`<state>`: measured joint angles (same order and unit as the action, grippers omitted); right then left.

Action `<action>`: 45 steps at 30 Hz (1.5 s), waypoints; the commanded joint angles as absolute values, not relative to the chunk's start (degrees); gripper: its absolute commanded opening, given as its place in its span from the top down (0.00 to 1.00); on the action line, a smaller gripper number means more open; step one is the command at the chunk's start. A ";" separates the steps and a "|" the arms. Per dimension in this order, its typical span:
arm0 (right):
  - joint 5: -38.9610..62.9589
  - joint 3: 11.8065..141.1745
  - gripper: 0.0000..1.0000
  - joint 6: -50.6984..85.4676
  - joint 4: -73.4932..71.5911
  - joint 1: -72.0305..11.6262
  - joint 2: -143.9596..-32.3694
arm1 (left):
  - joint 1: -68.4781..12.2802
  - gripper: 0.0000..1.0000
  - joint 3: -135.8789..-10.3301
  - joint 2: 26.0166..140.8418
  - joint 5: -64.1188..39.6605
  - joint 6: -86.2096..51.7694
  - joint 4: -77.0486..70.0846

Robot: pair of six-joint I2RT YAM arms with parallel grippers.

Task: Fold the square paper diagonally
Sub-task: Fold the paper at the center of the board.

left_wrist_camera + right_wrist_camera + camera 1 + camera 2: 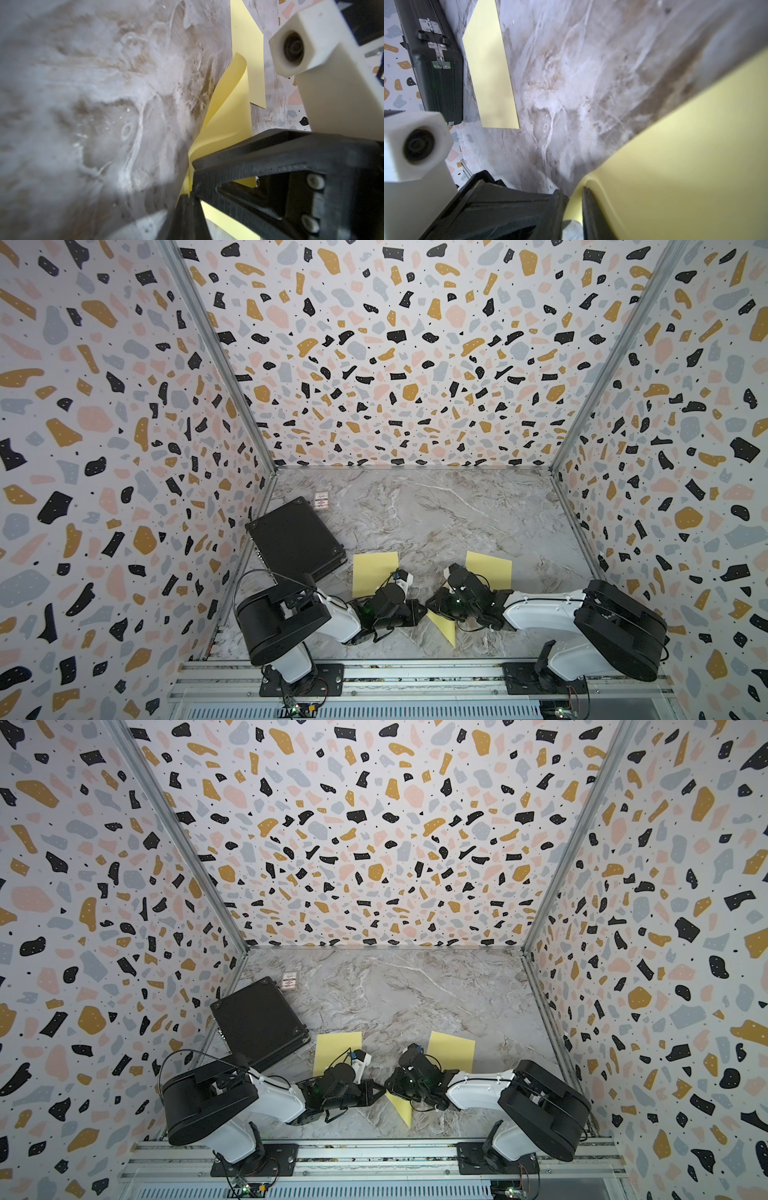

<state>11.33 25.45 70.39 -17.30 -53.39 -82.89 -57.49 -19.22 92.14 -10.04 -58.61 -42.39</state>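
The square paper (444,628) is pale yellow and lies near the front of the marble table (436,510), between the two arms. Most of it is hidden under the grippers in both top views. My left gripper (190,196) is shut on one corner of it, and the sheet (226,116) curls up off the table from there. My right gripper (574,199) meets it tip to tip. Its jaws stand slightly apart, with the paper's bent edge (675,155) in the gap and wrapped around one finger (591,214).
Two more yellow sheets lie flat, one by the left arm (374,572) and one by the right arm (488,568). A black case (295,539) sits at the left wall, with a small card box (322,502) behind it. Patterned walls close in three sides.
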 commanded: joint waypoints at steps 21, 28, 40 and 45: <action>9.23 23.38 0.81 69.32 -10.31 -53.62 -79.76 | -57.43 0.91 -19.30 86.02 -6.04 -66.78 -38.45; 8.70 23.29 0.94 69.30 -9.43 -53.67 -78.84 | -57.47 0.88 -20.04 91.68 -8.80 -68.49 -44.80; 8.70 23.29 1.00 69.14 -8.80 -53.68 -78.84 | -57.55 0.78 -19.34 99.57 -10.46 -71.32 -56.87; 8.53 23.29 1.00 69.26 -8.94 -53.64 -78.84 | -58.10 0.75 -19.08 99.01 -10.38 -71.21 -56.13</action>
